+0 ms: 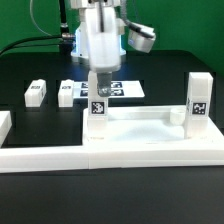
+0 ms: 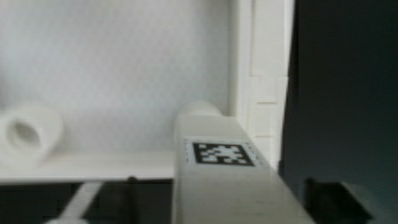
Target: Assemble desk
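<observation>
The white tray-like tabletop [image 1: 145, 130] lies in the middle of the table. My gripper [image 1: 98, 90] comes down from above and is opening around a tagged white leg block [image 1: 98, 108] that stands upright at the tabletop's corner on the exterior view's left. In the wrist view the same leg [image 2: 222, 155] fills the space between my fingers, above the tabletop's inner floor [image 2: 125, 70], where a round socket [image 2: 27, 130] shows. A second leg [image 1: 197, 97] stands upright at the right corner. Two loose legs [image 1: 37, 93] [image 1: 68, 93] lie at the back left.
The marker board [image 1: 122, 88] lies flat behind the tabletop, partly hidden by my gripper. The long white border rail [image 1: 50, 157] runs along the front and rises at the exterior view's far left. A black tabletop surface surrounds the parts.
</observation>
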You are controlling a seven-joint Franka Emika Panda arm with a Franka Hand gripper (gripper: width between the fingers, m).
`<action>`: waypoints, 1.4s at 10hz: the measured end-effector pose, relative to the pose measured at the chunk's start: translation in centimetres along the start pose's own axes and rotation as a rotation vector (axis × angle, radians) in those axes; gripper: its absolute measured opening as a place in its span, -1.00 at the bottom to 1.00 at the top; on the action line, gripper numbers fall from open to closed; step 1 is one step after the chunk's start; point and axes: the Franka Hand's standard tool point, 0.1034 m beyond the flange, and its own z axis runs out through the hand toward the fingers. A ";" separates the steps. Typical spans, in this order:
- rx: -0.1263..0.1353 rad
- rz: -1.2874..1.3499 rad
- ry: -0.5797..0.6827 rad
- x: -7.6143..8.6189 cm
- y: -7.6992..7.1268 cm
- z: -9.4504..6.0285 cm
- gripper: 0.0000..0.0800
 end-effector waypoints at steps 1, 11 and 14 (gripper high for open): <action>-0.002 -0.203 -0.007 0.5 0.3 0.0 0.32; -0.068 -1.080 -0.049 0.0 0.8 0.1 0.62; -0.070 -0.922 -0.044 0.0 0.8 0.1 -0.29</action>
